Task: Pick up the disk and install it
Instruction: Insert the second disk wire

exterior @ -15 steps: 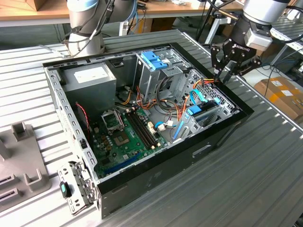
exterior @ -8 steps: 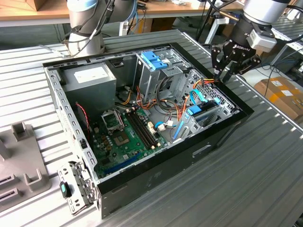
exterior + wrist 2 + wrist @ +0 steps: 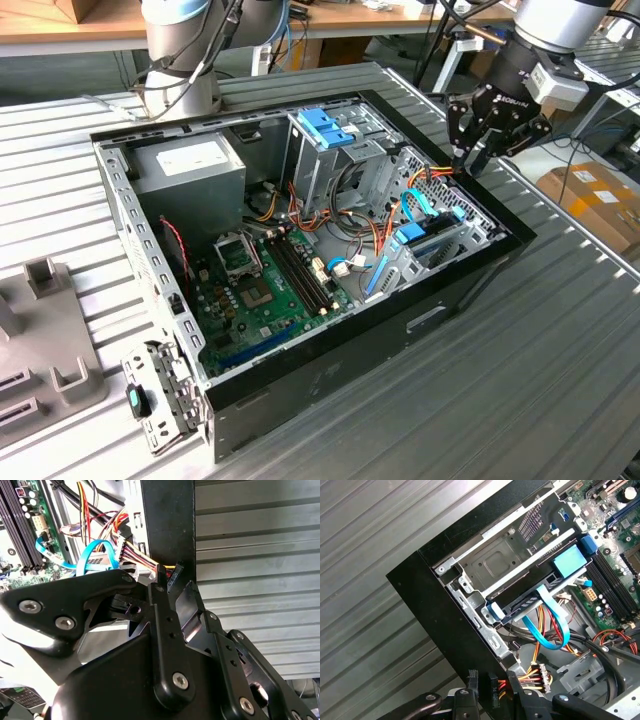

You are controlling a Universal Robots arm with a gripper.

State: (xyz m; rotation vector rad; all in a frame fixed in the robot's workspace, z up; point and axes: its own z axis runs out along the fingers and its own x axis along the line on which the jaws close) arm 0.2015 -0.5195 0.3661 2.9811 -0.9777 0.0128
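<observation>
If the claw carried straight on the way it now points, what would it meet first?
Probably the black power plug on the orange and yellow wires, right at the claw tips beside the case wall; depth is uncertain.

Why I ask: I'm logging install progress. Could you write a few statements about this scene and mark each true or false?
1. The dark rectangular disk with bright blue side rails lies in the metal bay at the case's edge. True.
2. The black gripper holds the disk aloft. False: it hangs over the case's rim, apart from the disk.
3. A light blue flat cable runs beside the disk. True.
4. The open black computer case stands upright. False: it lies on its side, open face up.
</observation>
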